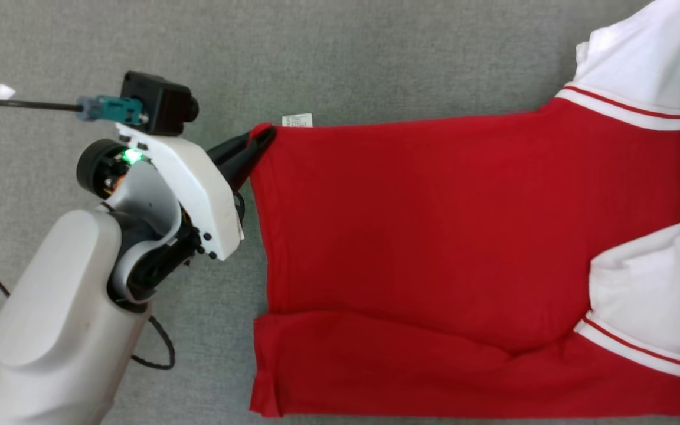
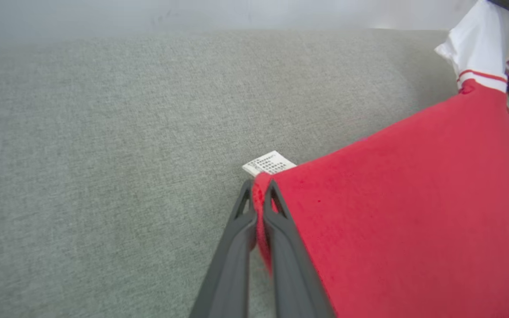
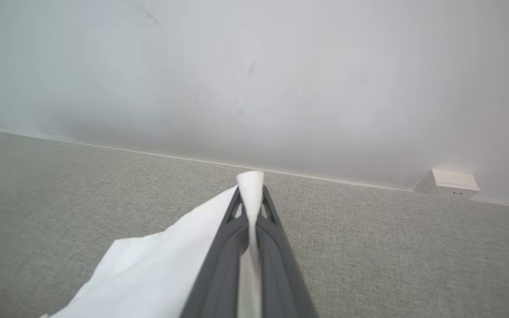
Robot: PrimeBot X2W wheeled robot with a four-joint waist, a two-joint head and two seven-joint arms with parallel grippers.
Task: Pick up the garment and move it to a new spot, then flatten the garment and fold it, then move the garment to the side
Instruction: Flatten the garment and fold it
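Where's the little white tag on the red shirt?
In the head view, the tag sticks out of the shirt at its upper left corner, beside the left claw.

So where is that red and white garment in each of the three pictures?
Head view: the garment covers the centre and right, its top-left corner in the left gripper.
Left wrist view: lower right, its red corner pinched in that gripper.
Right wrist view: bottom centre-left, its white cloth pinched in the right gripper.
Shared landmark: the grey fabric surface under it.
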